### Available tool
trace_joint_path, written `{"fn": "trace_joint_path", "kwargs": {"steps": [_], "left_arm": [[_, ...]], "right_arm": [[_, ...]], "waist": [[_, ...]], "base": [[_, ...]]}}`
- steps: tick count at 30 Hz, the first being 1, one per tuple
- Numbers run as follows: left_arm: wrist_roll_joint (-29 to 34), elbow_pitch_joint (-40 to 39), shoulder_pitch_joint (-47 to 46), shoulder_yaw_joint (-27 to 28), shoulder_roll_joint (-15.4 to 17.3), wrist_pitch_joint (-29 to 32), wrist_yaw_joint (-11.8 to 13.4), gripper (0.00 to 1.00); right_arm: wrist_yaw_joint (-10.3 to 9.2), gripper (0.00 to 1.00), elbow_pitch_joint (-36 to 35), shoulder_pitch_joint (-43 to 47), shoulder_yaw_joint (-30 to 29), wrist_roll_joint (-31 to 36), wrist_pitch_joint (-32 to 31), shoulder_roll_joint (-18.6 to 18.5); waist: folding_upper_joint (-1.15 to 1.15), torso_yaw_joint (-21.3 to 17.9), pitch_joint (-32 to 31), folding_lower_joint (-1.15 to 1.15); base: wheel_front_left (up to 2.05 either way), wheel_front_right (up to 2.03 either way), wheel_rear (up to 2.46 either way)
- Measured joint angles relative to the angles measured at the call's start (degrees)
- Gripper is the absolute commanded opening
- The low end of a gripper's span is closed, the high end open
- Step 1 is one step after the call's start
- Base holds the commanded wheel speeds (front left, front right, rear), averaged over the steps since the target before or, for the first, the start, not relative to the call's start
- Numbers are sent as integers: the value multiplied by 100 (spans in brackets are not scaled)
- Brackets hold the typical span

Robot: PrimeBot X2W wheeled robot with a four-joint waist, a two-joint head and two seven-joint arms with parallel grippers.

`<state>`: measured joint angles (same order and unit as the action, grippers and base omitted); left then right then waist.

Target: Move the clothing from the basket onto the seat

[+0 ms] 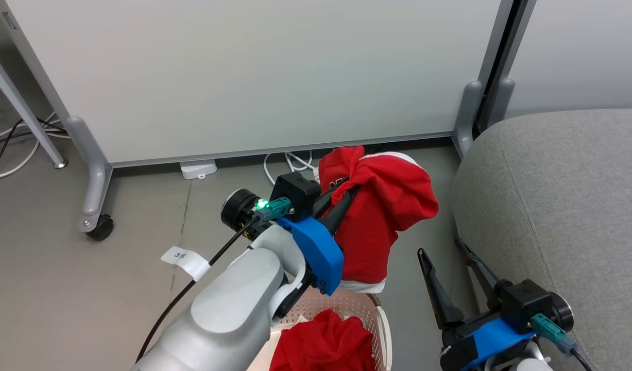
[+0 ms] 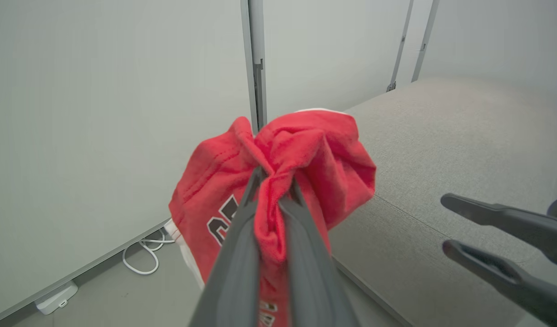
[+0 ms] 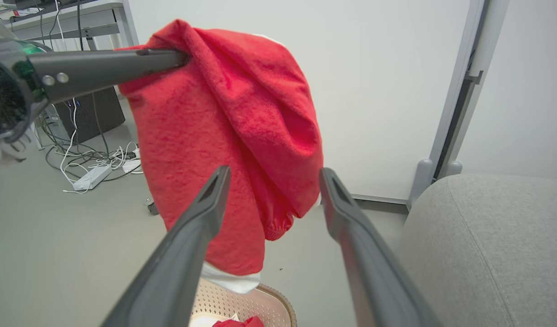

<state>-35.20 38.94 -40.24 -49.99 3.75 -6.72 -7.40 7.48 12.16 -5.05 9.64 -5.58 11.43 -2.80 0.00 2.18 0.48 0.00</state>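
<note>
Pinching bunched red shirt (image 1: 382,216) with left gripper (image 1: 346,190), aloft over basket (image 1: 381,319), white hem dangling just above rim. Holding right gripper (image 1: 440,246) spread wide, empty, between basket and sofa cushion (image 1: 563,206). In basket: second red garment (image 1: 323,345), crumpled.

Cable tag (image 1: 182,256) reading "3米", partly hidden dark letters (image 2: 221,223) on red garment (image 2: 305,154)

head: high, looking down | wrists: close-up | shared: red garment (image 1: 388,206)
</note>
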Motion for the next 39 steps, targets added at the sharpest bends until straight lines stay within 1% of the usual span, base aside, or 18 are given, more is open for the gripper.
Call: {"fn": "trace_joint_path", "kwargs": {"steps": [7,11,13,16,20,21,25,34,39], "left_arm": [[-75,24,-1,-86,20,-54,0,0],[-114,48,-1,-119,22,-77,0,0],[-131,55,-12,-142,20,-94,0,0],[-155,54,-43,-177,19,-97,0,0],[-163,38,-89,-245,10,-103,0,0],[-163,38,-89,-245,10,-103,0,0],[-181,13,-114,-308,-1,-103,0,0],[-275,-113,-221,-488,-24,-103,0,0],[-334,-179,-258,-595,-30,-102,0,0]], "right_arm": [[0,100,-1,-5,67,-4,-43,0],[0,100,105,-68,185,-22,-166,0],[0,100,207,-140,302,-214,-287,0],[0,100,355,-375,371,-270,-374,1],[0,100,714,-744,525,-323,-569,1],[0,100,714,-744,525,-323,-569,1],[0,100,1181,-1142,845,-449,-814,1],[0,100,2127,-1842,1158,-647,-777,-111],[0,100,2494,-2151,1568,-865,-727,-235]], "waist": [[0,15,36,0],[0,27,75,1],[0,37,102,1],[0,54,146,1],[0,83,205,1],[0,83,205,1],[0,129,240,1],[0,248,288,1],[0,302,295,1]], "base": [[0,0,0],[0,0,0],[0,0,0],[0,0,0],[0,0,0],[0,0,0],[0,0,0],[0,0,0],[0,0,0]]}}
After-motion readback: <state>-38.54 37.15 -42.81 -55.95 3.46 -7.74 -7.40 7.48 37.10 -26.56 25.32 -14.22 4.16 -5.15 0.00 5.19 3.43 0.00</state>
